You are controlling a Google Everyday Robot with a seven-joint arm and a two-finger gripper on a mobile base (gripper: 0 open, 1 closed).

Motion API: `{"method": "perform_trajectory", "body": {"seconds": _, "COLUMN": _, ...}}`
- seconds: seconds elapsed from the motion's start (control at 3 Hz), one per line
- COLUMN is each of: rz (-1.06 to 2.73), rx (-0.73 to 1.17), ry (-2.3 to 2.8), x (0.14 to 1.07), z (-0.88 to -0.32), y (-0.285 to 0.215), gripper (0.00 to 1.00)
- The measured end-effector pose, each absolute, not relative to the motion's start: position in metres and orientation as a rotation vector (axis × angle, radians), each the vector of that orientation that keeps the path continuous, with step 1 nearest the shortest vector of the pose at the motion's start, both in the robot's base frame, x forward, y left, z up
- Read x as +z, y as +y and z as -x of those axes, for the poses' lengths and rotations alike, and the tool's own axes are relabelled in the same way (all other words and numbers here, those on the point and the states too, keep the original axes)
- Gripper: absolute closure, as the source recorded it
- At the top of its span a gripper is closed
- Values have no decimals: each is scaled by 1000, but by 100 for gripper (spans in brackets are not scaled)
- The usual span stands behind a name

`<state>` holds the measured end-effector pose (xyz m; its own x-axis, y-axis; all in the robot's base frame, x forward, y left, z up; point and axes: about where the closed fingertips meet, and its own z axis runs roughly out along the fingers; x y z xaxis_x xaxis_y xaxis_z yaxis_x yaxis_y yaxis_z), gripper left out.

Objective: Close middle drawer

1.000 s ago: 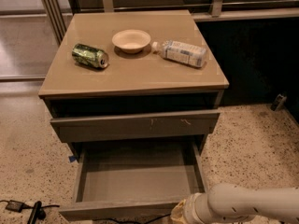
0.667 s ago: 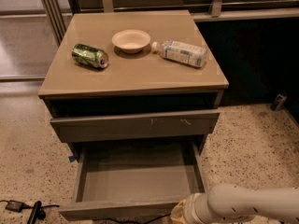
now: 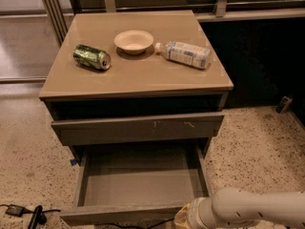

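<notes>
Your gripper sits, it seems, at the front right of the middle drawer; above, can left of bowl.

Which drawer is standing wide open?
The middle drawer, the lowest one showing: pulled far out, its grey interior exposed. The scratched drawer front above it juts out only slightly. The gripper sits low at the open drawer's front right corner.

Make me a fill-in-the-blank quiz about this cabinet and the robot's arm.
1. The middle drawer stands ____, its grey inside showing.
2. On the cabinet top, the green can and the bottle both lie on their ____.
3. The bowl sits ____ the can and the bottle.
4. The gripper is at the picture's ____ edge, by the drawer's front.
Missing words: open; sides; between; bottom.
</notes>
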<state>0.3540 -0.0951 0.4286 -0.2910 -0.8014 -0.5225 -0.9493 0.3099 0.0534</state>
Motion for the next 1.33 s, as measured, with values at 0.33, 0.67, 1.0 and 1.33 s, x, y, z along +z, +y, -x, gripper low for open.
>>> {"method": "perform_trajectory", "body": {"seconds": 0.33, "rz": 1565, "rx": 508, "ry": 2144, "x": 425, "z": -373, "y": -91, "gripper": 15}}
{"method": "perform_trajectory", "body": {"seconds": 0.67, "rz": 1571, "rx": 513, "ry": 2133, "x": 420, "z": -381, "y": -89, "gripper": 14}}
{"method": "perform_trajectory", "body": {"seconds": 1.0, "rz": 1628, "rx": 490, "ry": 2076, "x": 413, "z": -420, "y": -73, "gripper": 38}}
{"method": "perform_trajectory", "body": {"seconds": 1.33, "rz": 1676, "rx": 438, "ry": 2002, "x": 415, "z": -473, "y": -51, "gripper": 61}}
